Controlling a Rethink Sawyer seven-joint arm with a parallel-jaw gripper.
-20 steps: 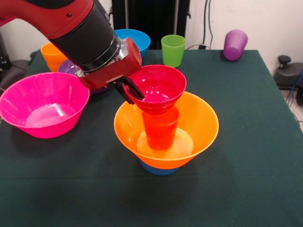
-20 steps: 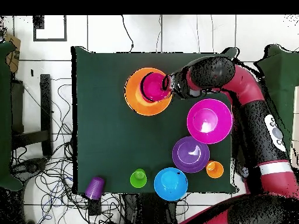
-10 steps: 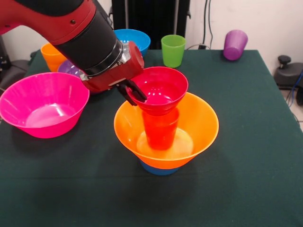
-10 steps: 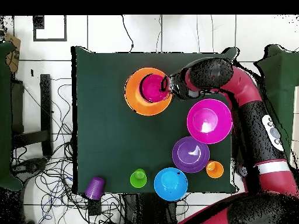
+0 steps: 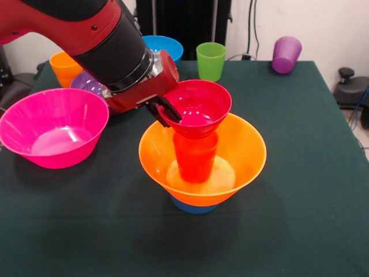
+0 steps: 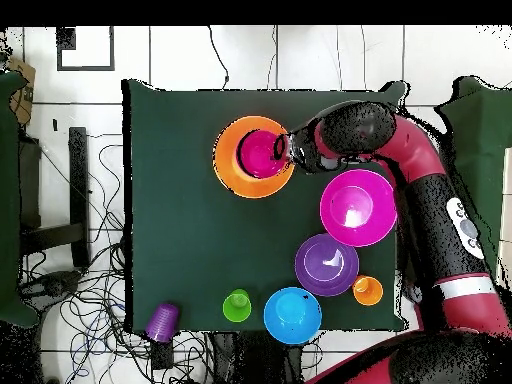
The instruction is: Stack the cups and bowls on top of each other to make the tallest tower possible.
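Surveying open room: green table [image 5: 323, 190] bare on every side of the large orange bowl [image 5: 245, 153], widest toward the near edge and the right-hand side.
Left of orange bowl: large pink bowl [image 5: 52, 127], well apart; yellow-orange cup [image 5: 62, 66] and medium purple bowl [image 5: 86, 83] behind it, partly hidden by the arm.
Tower: orange bowl seated on small light-blue bowl [image 5: 193, 206]; red-orange cup [image 5: 195, 158] upright within.
Gripper [image 5: 167, 111]: jaws clamped on the left rim of the small red bowl [image 5: 199, 107], one finger inside, one outside.
Red bowl: directly over the cup's mouth; contact cannot be told.
Far edge: medium blue bowl [image 5: 164, 46], green cup [image 5: 210, 60], purple cup [image 5: 286, 53] tipped at the corner.
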